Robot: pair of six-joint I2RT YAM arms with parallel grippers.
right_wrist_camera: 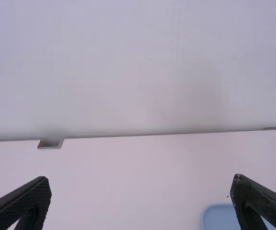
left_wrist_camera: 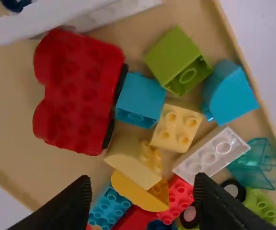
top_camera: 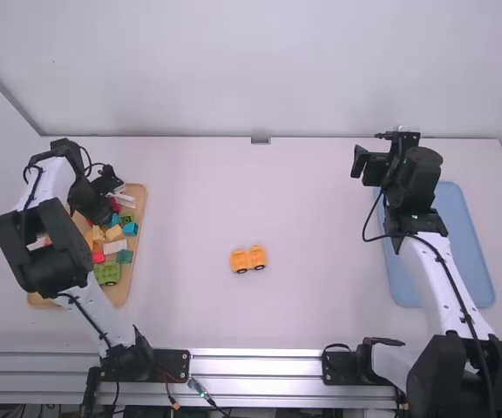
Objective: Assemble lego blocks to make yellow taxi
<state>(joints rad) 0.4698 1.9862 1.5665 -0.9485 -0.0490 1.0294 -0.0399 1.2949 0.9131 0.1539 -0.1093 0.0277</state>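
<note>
Blue tray (top_camera: 471, 252) on white table (top_camera: 338, 287), small metal bracket (top_camera: 261, 140) at far edge, pale wall (top_camera: 260, 70) behind

Loose blocks (left_wrist_camera: 211, 154): no lettering or numbers legible.
Orange toy vehicle (top_camera: 249, 259): no wording legible.
Wooden tray (top_camera: 139, 209): no label legible.
Blue tray (top_camera: 464, 235): no sign legible.
Table (top_camera: 321, 305): no marking legible.

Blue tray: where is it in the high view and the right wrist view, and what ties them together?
High view: blue tray at right, partly behind the right arm.
Right wrist view: tray in the bottom right corner.
Shared landmark: grey notch, back edge, left of the tray.
</note>
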